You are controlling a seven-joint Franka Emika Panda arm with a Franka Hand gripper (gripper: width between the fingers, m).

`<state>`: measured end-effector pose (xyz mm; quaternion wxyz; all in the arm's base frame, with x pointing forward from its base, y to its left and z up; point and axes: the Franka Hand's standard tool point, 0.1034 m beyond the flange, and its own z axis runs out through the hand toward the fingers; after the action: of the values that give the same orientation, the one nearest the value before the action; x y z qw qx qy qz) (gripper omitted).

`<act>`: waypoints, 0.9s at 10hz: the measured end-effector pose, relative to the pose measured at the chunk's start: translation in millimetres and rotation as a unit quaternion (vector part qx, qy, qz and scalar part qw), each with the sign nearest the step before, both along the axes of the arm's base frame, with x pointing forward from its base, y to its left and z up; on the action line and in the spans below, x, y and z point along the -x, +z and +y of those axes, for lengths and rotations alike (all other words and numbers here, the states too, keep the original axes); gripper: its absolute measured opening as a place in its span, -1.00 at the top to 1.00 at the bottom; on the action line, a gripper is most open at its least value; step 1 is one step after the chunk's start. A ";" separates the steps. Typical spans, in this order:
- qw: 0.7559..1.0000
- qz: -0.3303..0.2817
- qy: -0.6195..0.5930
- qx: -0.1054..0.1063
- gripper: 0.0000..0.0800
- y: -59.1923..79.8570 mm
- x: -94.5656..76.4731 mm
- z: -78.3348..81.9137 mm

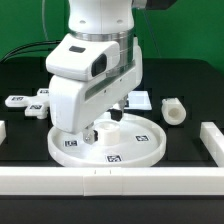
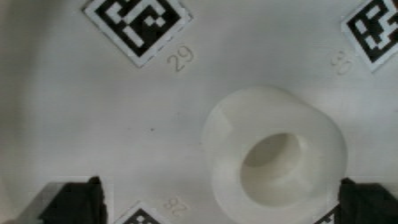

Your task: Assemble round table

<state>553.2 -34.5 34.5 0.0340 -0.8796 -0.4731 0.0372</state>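
The disc [image 1: 140, 142] is laid flat on the black table [image 1: 25, 135], close to the front bar [image 1: 110, 181]. It is seen in the middle of the exterior view, right under the arm [image 1: 92, 60]. Black-white tags [image 1: 113, 157] are stuck on its top face, near the rim.

The gripper [image 1: 106, 124] is held low over the middle of the disc. In the wrist view, the disc [image 2: 71, 100] fills almost the whole picture. A raised round hub [image 2: 270, 150] with a hole in it is seen there, and two tags [image 2: 143, 25] are shown beyond it.

The gripper [image 2: 217, 198] is spread wide – one dark fingertip [image 2: 71, 200] is seen on one side of the hub and the other on the far side. Nothing is held by it. Whether the hub is touched by a finger cannot be told.

The foot [image 1: 30, 105] is laid on the table at the exterior view's left, well apart from the disc. The leg [image 1: 175, 110] is found at the exterior view's right – near the disc's rim, but not touching it. It is tipped on its side, with its open end turned toward the exterior view's front.
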 end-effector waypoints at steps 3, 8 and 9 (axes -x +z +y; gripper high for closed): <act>1.000 0.008 -0.006 -0.003 -0.63 -20.4 23.3 -6.3; 1.000 0.010 0.003 -0.005 -0.63 -23.0 23.3 6.3; 1.000 0.011 0.003 -0.005 -0.63 -24.0 23.9 6.1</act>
<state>529.3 -28.4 10.5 0.0439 -0.8776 -0.4752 0.0443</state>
